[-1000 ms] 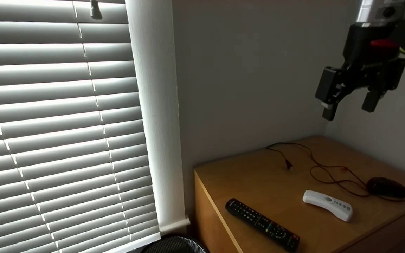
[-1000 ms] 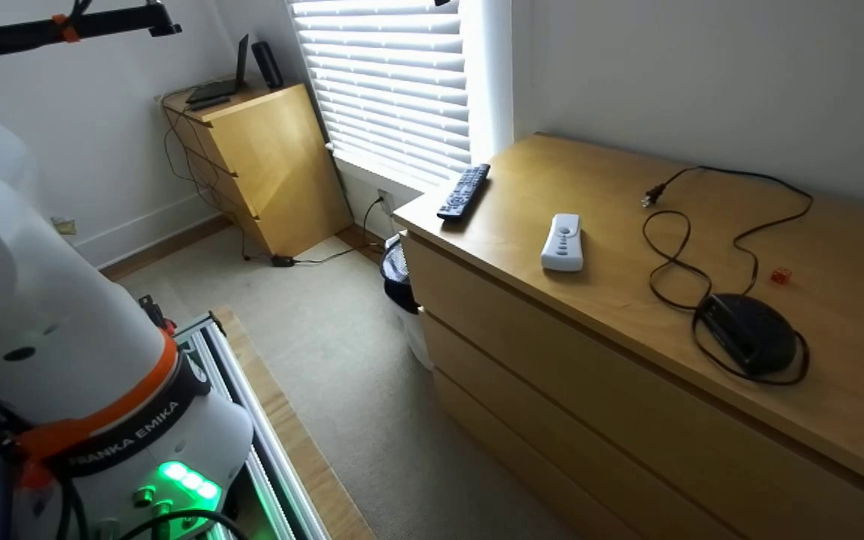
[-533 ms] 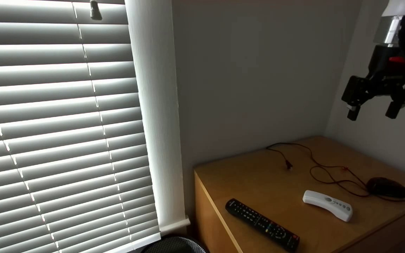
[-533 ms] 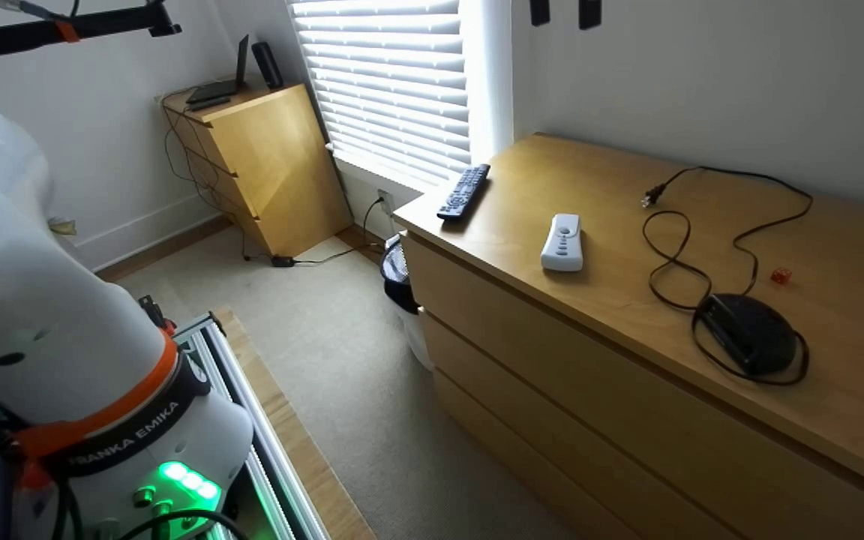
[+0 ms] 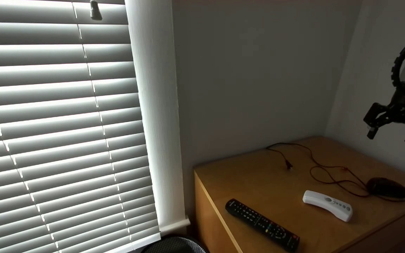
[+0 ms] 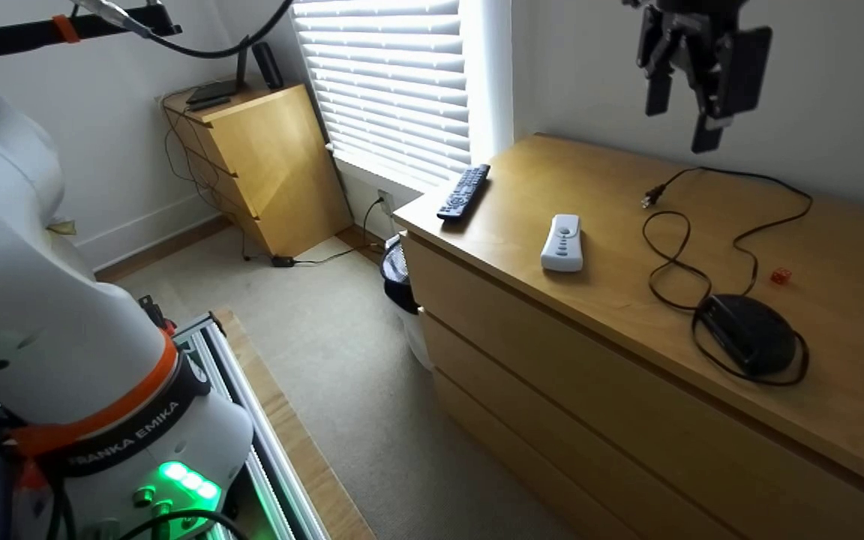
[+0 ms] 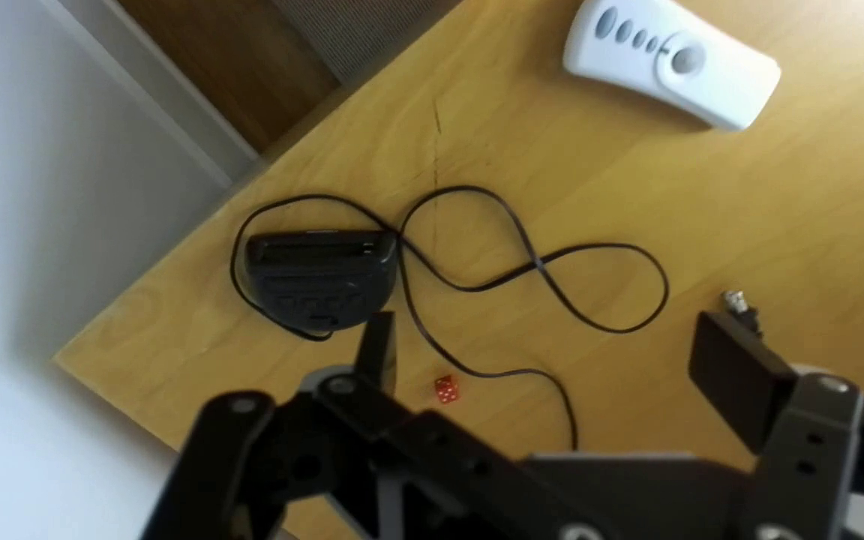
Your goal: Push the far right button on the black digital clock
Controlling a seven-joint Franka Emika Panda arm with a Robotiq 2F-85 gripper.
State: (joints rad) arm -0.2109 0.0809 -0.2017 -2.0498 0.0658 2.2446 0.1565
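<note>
Way off to the left of the clock (image 6: pixel 753 334) in an exterior view is a black remote (image 6: pixel 464 192) on the dresser (image 6: pixel 589 166), then a white remote (image 6: pixel 563 244), also left of it but closer. Next is the plug (image 6: pixel 653 196), up and left of the clock, on a cord (image 6: pixel 672 259) that loops beside the clock and curls around it. The claw (image 6: pixel 681 124) hangs in the air above and a bit left of the clock, well apart from it, fingers (image 6: pixel 658 94) spread wide with nothing between them. Then the clock, sitting on the dresser, and a red die (image 6: pixel 781 276) near it, up and right.

I'd guess it's light, hard plastic, not super fragile, but likely to skate if shoved sideways. No need to grab it imo: bring the fingers together and press straight down with the tips. If it creeps, steady it by its two ends. The buttons (image 7: pixel 322 304) are just faint dark-on-dark bumps in the wrist view, so I can't tell which counts as far right.
</note>
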